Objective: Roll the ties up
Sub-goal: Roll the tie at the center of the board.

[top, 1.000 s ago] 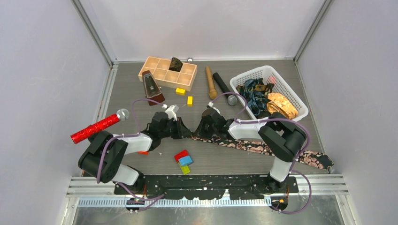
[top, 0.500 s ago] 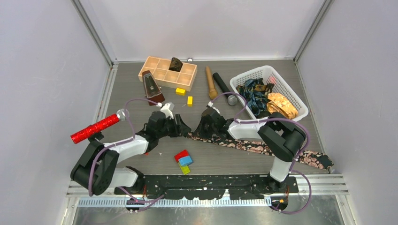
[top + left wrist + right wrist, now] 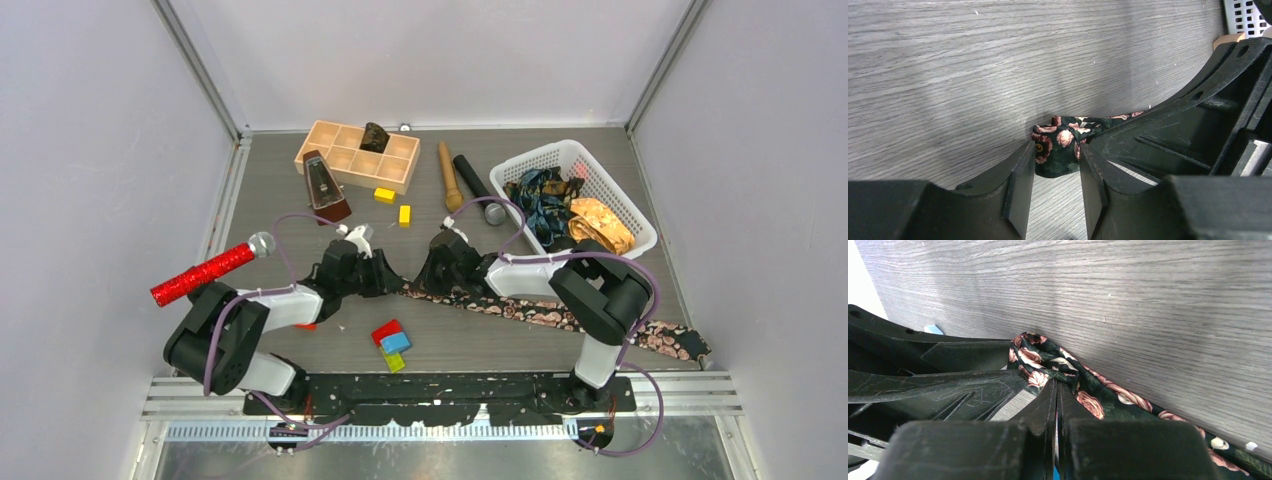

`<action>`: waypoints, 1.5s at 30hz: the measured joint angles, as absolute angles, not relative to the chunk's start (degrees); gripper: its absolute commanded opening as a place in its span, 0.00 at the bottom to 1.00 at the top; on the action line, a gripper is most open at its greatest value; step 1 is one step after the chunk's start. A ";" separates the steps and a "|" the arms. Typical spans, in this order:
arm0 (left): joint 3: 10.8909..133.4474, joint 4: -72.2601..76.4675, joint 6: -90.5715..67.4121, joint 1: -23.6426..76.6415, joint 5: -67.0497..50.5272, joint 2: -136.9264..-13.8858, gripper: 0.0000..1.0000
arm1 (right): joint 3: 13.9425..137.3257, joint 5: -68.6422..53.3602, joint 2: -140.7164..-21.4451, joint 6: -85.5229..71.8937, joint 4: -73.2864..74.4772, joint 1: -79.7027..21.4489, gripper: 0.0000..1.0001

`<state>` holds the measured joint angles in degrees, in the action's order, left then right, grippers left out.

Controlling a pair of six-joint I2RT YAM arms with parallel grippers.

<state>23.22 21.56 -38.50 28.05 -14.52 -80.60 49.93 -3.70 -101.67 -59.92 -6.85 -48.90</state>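
A grey wood-grain table (image 3: 290, 195) carries a white basket (image 3: 560, 150) at its far right. In the basket lie a blue-teal tie (image 3: 543, 200) and a golden tie (image 3: 600, 225), bundled together and not yet rolled. A black tie (image 3: 540, 313) with pink flowers lies flat on the table, running from the centre out to the near right corner.

Both arms meet at its centre end. The right gripper (image 3: 1055, 385) is pinched tight on the cloth, just behind a small bunched fold. The left gripper (image 3: 1058, 148) faces it with fingers apart, the fold sitting at their tips. Whether those fingers touch the fabric cannot be told.

The tie looks light, thin and limp, with a smooth weave likely to slip. It will not hold a curl unaided and will sag wherever it is unsupported. The best hold appears to be right at the folded end and across its full width, so the first turn stays tight. The long tail can drag freely along the table as the roll grows.
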 measured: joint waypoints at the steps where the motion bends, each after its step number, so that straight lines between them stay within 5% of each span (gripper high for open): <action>1: 23.22 21.56 -38.48 28.05 -14.52 -80.68 0.41 | 49.93 -3.70 -101.67 -59.92 -6.85 -48.90 0.00; 17: 24.21 16.84 -37.15 28.14 -9.30 -78.81 0.44 | 49.93 -3.70 -101.67 -59.94 -7.01 -48.90 0.00; 27: 25.08 14.96 -36.56 28.12 -7.01 -79.61 0.18 | 49.93 -3.68 -101.73 -59.94 -7.22 -48.90 0.00; 45: 26.79 14.79 -36.56 28.14 -7.38 -81.76 0.13 | 49.87 -3.62 -101.73 -59.64 -7.01 -48.90 0.01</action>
